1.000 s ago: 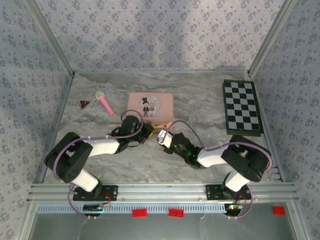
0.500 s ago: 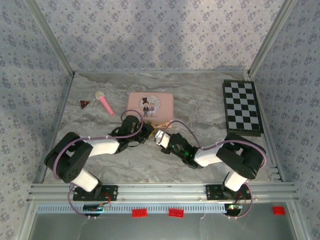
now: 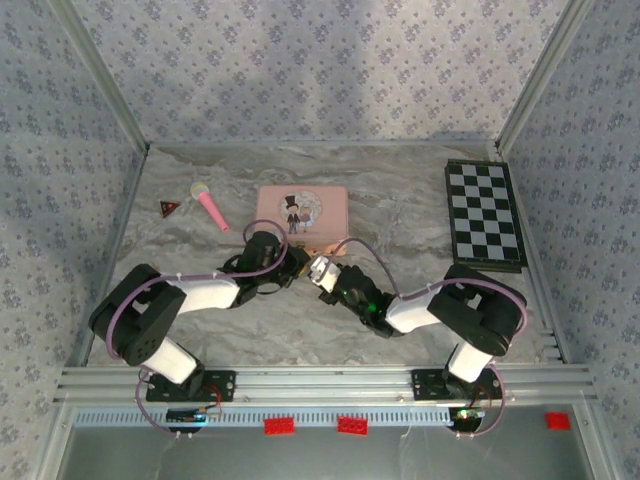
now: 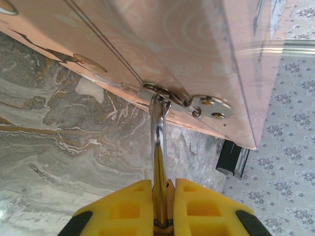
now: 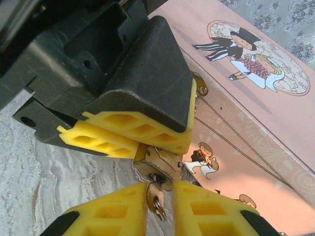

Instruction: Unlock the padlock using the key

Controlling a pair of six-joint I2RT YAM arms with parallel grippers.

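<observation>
The left gripper is clenched on the brass padlock, its shackle hooked through the pink tin's hasp, with the tin wall just behind. The right gripper is closing on the key at the padlock's end. The chessboard and toy microphone lie well apart on the marble table.

Grey-blue floral wallpaper on three walls — light flat, even. Worktop grey, marble-patterned. Aluminium posts at the back corners; slotted aluminium rail along near edge.

right arm | edged left | jaws nearer padlock
</observation>
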